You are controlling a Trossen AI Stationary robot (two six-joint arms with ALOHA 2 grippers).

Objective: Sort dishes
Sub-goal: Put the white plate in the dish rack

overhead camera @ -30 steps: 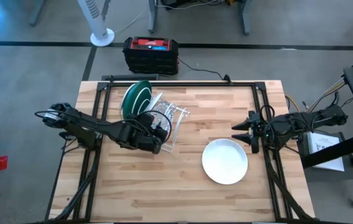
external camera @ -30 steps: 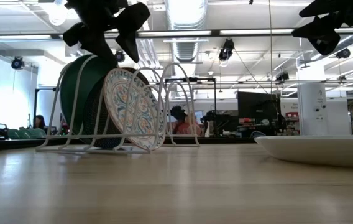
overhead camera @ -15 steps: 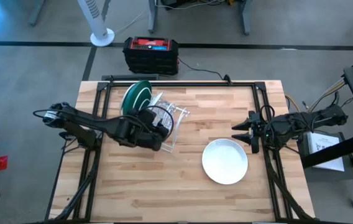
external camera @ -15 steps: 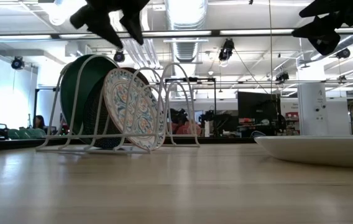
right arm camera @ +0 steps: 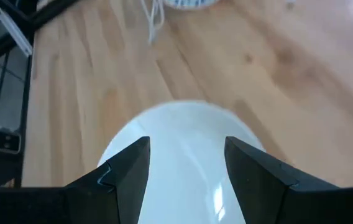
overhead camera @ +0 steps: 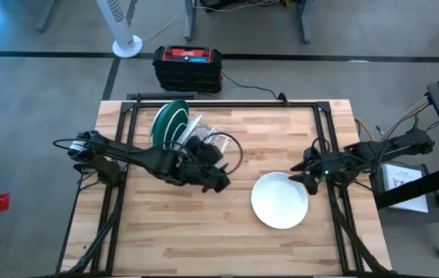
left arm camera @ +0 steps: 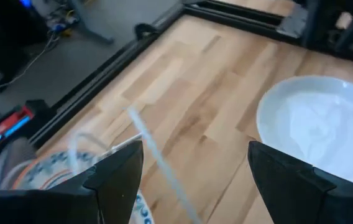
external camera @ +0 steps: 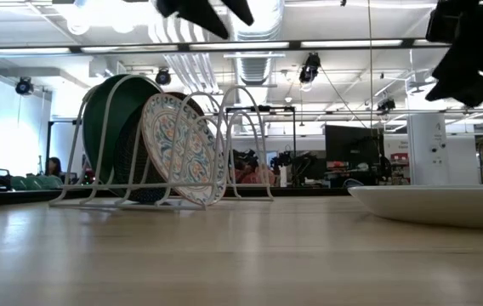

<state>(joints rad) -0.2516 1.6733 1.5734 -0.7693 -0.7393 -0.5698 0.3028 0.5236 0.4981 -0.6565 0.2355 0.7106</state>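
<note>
A white wire rack (overhead camera: 204, 147) at the far left holds three dishes on edge: a green plate (external camera: 105, 110), a dark plate (external camera: 129, 166) and a floral plate (external camera: 182, 149). A plain white plate (overhead camera: 280, 199) lies flat on the table, right of centre. My left gripper (overhead camera: 219, 184) hangs open and holds nothing, high above the table between the rack and the white plate. In its wrist view the gripper (left arm camera: 195, 180) looks toward the white plate (left arm camera: 316, 130). My right gripper (overhead camera: 298, 174) is open over the white plate's far right rim and tipped down at the plate (right arm camera: 183, 149).
The black frame rails (overhead camera: 127, 116) run along the table's far, left and right sides. Bare wood (overhead camera: 204, 239) lies along the near edge. A red and black box (overhead camera: 188, 66) and a fan base (overhead camera: 127, 46) stand on the floor beyond the far edge.
My left gripper has risen from just above the rack and swung toward the table's right, toward the white plate, rolling as it went. It has stayed open and holds nothing. My right gripper has sunk a little and tipped down toward the white plate. The dishes have kept still.
</note>
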